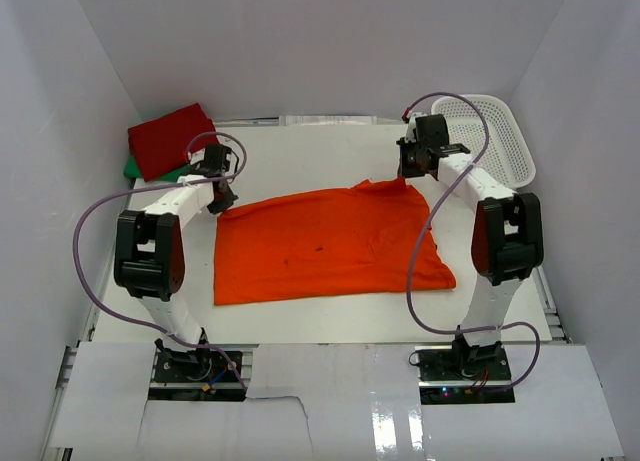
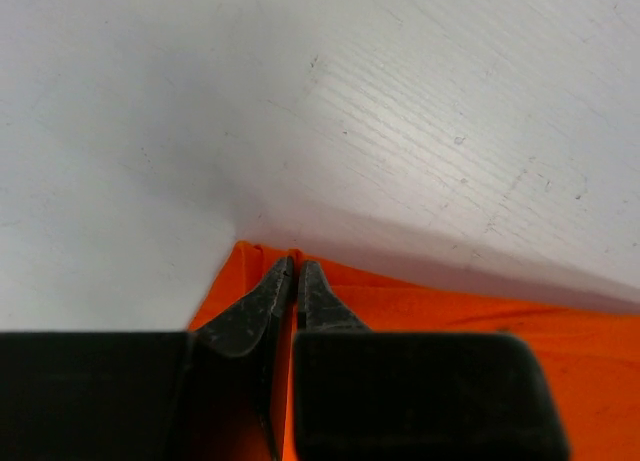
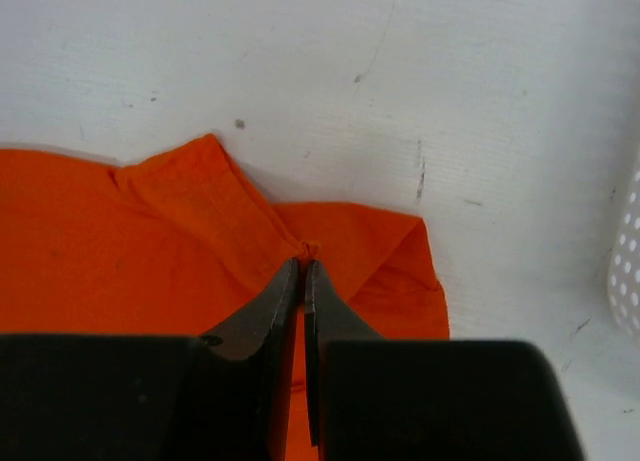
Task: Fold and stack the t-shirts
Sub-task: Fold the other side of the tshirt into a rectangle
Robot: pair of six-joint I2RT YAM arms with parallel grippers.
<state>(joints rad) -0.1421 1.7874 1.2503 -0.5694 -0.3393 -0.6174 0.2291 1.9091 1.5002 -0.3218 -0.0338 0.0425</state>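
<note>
Nope, nothing readable here. I can't make out any text, label, brand, number or sign in any of the three views. The orange t-shirt [image 1: 330, 243] shows just plain cloth.
</note>
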